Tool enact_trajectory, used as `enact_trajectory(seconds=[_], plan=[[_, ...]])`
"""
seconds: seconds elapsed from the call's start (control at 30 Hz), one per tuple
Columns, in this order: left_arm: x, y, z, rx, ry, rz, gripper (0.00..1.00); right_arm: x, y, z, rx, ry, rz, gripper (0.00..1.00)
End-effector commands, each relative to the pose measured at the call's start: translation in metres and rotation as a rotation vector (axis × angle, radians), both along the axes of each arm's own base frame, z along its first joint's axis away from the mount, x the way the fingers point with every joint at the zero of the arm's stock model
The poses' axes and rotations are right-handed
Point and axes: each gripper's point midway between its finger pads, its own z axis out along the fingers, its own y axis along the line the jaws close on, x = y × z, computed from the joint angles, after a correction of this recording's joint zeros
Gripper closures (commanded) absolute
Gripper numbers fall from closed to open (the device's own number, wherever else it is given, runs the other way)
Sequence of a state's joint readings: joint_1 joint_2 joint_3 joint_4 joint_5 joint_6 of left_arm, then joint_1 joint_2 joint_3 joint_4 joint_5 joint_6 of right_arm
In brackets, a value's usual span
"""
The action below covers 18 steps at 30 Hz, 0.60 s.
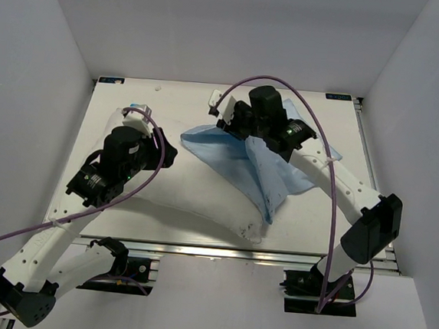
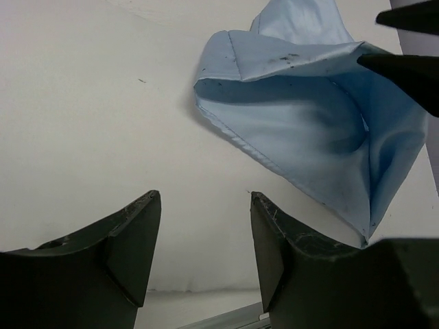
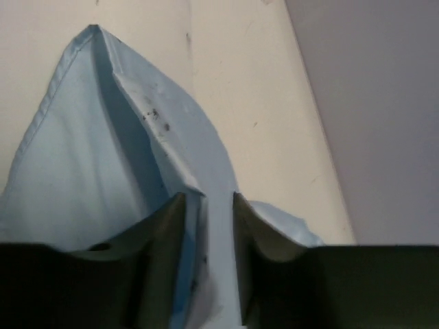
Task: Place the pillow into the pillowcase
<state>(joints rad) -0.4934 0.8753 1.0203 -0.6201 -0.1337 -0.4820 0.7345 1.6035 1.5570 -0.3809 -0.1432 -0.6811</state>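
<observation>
Blue pillowcase (image 1: 222,146) lies open by the opening right jaws; left jaws apart, empty; white pillow (image 1: 194,187), at its 8 o'clock, not yet inside.

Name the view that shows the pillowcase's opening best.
Left wrist: the pillowcase faces the camera with its mouth open, inside visible. Top external shows most of it from above, the right arm covering part. Right wrist shows much of the fabric close up, some of it between the right gripper's fingers.
</observation>
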Motion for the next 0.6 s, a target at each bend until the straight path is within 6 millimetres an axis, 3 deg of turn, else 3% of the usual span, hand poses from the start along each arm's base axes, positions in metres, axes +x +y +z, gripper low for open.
enact_trajectory(seconds=[0.0, 0.07, 0.17, 0.33, 0.57], plan=[[-0.003, -0.004, 0.002, -0.031, -0.007, -0.021, 0.35, -0.013, 0.003, 0.054, 0.114, -0.039, 0.035, 0.54], [-0.003, -0.004, 0.002, -0.035, -0.007, -0.019, 0.35, -0.021, 0.001, 0.055, 0.108, -0.02, 0.057, 0.29], [-0.006, -0.003, 0.001, -0.035, -0.004, -0.018, 0.35, -0.035, -0.001, 0.058, 0.106, 0.001, 0.103, 0.2], [-0.007, -0.003, 0.0, -0.038, 0.001, -0.018, 0.35, -0.041, -0.006, 0.047, 0.061, 0.003, 0.123, 0.16], [-0.007, -0.004, -0.001, -0.042, 0.001, -0.023, 0.35, -0.034, -0.014, 0.006, -0.066, 0.031, 0.114, 0.15]])
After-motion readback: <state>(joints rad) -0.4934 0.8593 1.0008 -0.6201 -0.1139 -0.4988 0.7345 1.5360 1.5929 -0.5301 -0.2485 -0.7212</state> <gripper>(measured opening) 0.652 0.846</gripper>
